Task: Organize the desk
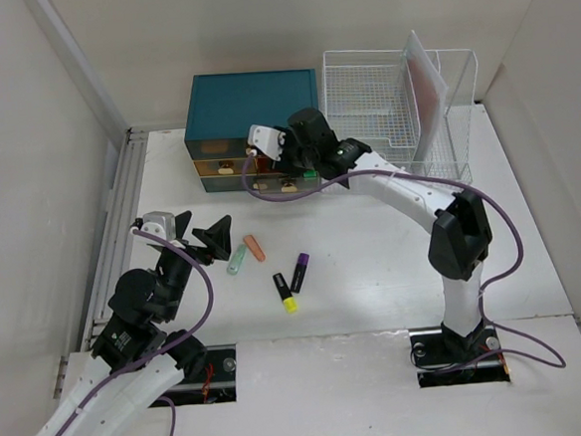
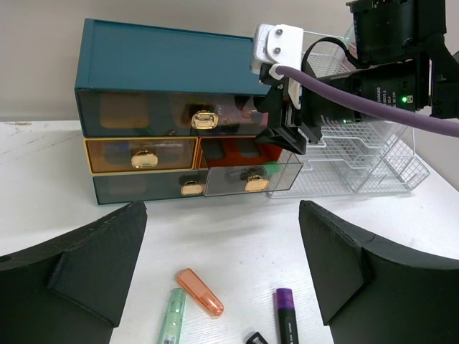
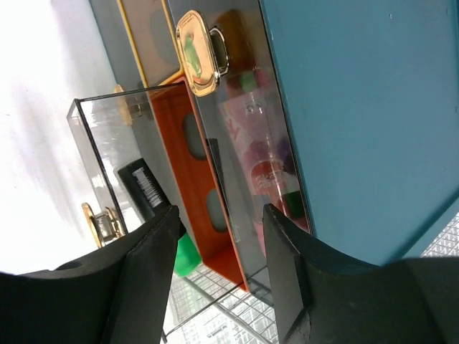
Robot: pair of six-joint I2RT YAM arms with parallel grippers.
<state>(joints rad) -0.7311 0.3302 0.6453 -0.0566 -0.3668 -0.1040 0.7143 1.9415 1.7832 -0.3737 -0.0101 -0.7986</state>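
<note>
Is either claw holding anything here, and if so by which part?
Nothing is held. The left claw hangs open above the highlighters; the right claw is open at the pulled-out clear drawer, nothing between its fingers.

In the top view the right arm [image 1: 409,195] covers the right-hand drawers of the teal drawer box [image 1: 252,101]. The left wrist view's lower edge cuts off the green pen [image 2: 172,315], the purple highlighter [image 2: 286,315] and nearly all of the black highlighter [image 2: 254,337]. In the right wrist view a green thing [image 3: 188,254] sits half behind a finger [image 3: 143,272] of the right pincer [image 3: 221,222], too hidden to name.
</note>
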